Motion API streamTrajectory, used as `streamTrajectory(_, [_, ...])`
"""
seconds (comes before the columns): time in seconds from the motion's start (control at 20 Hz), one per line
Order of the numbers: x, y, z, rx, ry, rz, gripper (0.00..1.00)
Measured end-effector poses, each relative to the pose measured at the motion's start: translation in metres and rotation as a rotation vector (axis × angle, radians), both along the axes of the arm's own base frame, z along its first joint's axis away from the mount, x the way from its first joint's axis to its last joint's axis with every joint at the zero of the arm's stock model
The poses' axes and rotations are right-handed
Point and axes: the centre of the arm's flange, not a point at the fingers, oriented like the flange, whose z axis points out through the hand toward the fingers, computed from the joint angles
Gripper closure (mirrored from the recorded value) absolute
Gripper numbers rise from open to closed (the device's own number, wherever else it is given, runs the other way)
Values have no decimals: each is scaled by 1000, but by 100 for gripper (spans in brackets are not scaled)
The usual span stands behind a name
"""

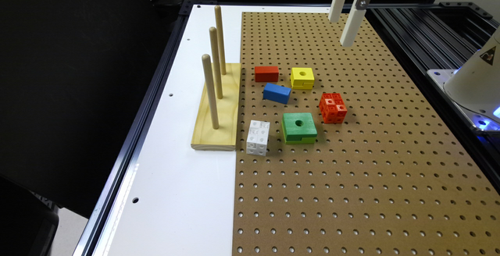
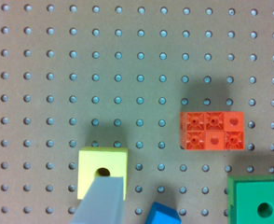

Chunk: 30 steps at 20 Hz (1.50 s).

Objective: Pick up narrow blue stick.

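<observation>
The approach step is judged in hand: the tool (image 1: 343, 16) is held high with fingers apart, gripping nothing. The narrow blue stick (image 1: 277, 93) lies on the bench (image 1: 351, 178) just beside the red block (image 1: 266, 73), between it and the green block (image 1: 299, 127). A descent over the stick is called for next.

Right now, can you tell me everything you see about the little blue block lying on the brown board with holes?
The narrow blue stick is a small, smooth, solid blue rectangular block with no hole, looking like painted wood or plastic. It lies flat on the brown pegboard, turned slightly askew. Nothing touches it. The plain red rectangular block sits just behind it, the yellow block with a hole nearby. In the wrist view one blue corner peeks in.
</observation>
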Motion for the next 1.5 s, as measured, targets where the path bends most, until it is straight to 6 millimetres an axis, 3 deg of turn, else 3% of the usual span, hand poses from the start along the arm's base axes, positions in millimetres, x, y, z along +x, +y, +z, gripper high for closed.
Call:
streamTrajectory(0.65, [31,-3,-1,2,6,-12,0])
streamTrajectory(1.5, [42,-5,3,3,-5,-18,0])
